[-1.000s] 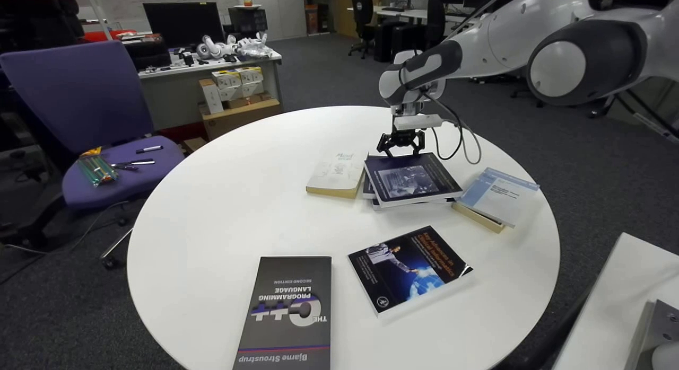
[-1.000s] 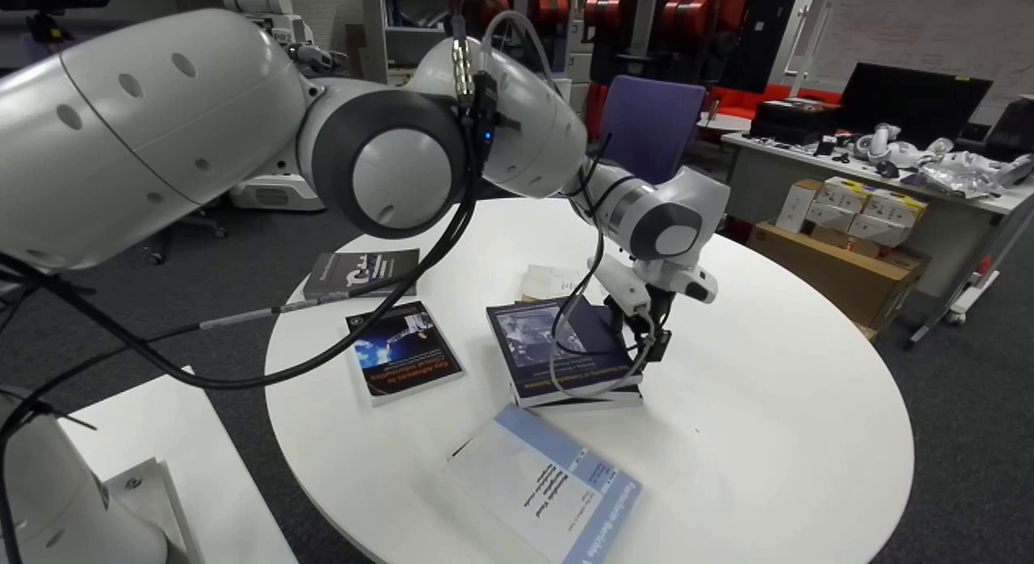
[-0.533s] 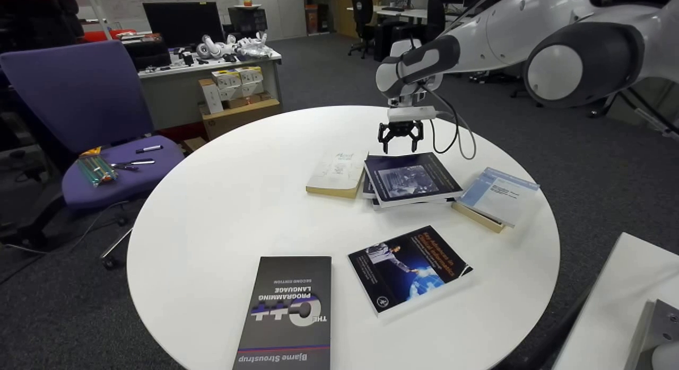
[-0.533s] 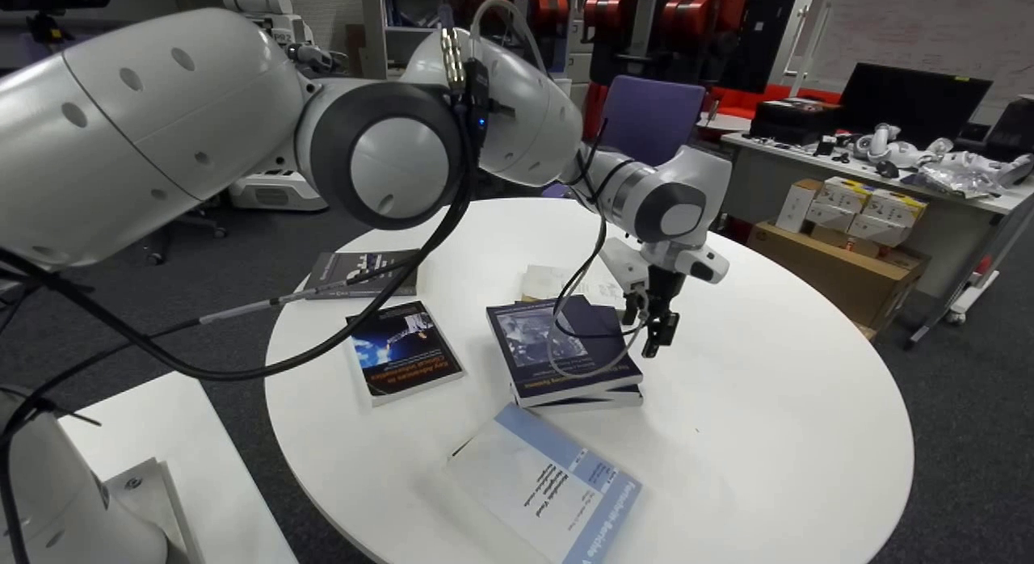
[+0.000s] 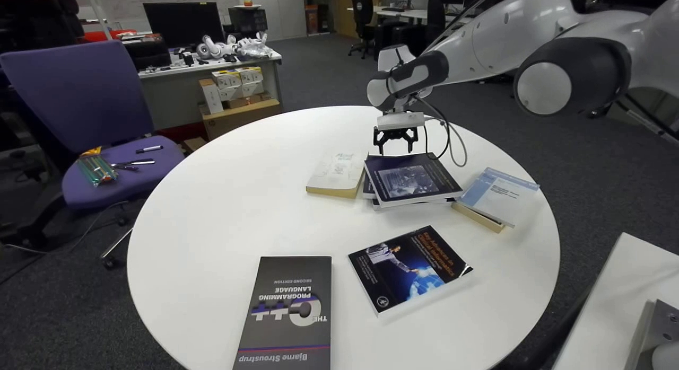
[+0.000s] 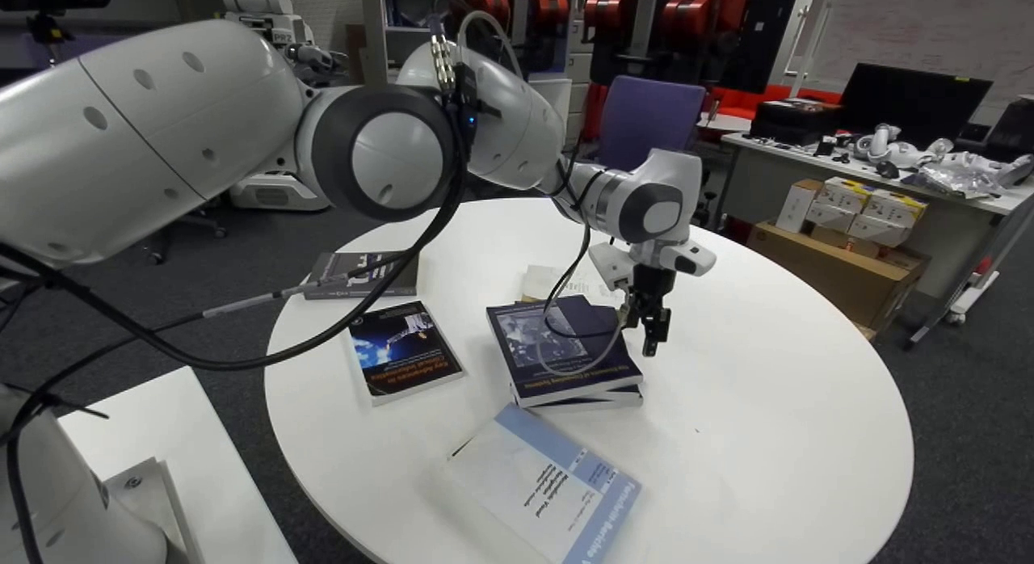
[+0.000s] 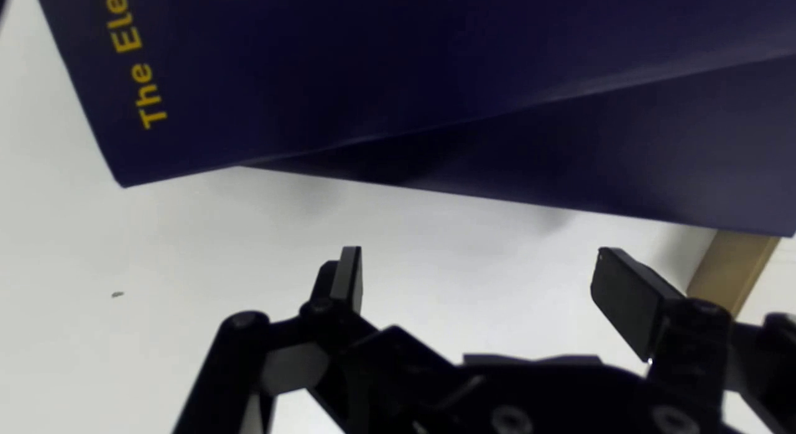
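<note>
My fingers (image 7: pixel 628 300) hang spread wide beside the upper dark-blue book (image 7: pixel 348 61).
They point down over the white tabletop (image 7: pixel 466 278), which shows between them in the wrist view, near the books' edges but apart from them. The upper dark-blue book, yellow lettering along one side, lies askew on a lower dark-blue book (image 7: pixel 671 148) whose corner juts out from under it. In an exterior view, a cream book (image 5: pixel 337 168) lies just beside this pair, and a blue-and-white book (image 5: pixel 498 192) lies close to the pair's opposite side. Farther off are the Key Advances in Clinical Informatics book (image 5: pixel 408 269) and a grey C++ book (image 5: pixel 292 327), its title upside down to that camera. A purple chair (image 5: pixel 79 94) stands past the tabletop's rim.
</note>
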Controlling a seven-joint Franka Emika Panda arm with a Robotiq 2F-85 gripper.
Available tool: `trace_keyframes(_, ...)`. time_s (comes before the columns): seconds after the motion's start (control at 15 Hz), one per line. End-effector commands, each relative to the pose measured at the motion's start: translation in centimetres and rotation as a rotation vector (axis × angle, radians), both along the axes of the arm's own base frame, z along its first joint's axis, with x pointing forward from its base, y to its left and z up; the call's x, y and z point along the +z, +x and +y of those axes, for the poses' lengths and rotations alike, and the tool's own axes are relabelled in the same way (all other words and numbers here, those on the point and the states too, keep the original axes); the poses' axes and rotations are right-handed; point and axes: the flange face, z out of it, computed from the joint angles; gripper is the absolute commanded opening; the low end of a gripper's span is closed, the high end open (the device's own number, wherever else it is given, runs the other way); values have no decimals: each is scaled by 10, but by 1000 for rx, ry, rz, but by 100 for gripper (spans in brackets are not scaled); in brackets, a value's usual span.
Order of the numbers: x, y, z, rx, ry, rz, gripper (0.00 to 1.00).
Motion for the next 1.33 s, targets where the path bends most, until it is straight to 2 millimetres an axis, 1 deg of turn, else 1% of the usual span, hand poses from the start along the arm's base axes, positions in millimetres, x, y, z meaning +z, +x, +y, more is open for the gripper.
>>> trace_keyframes(0.0, -13, -1, 4, 1, -4, 9, 100)
trace_keyframes(0.2, -24, -4, 13, 56, 90, 25, 100)
trace_keyframes(0.67, -23, -8, 17, 115, 268, 15, 100)
trace_keyframes(0.93, -23, -11, 25, 174, 388, 14, 100)
trace_keyframes(1.13, -22, -14, 30, 222, 430, 28, 100)
trace_keyframes(1.27, -20, -14, 31, 230, 395, 53, 100)
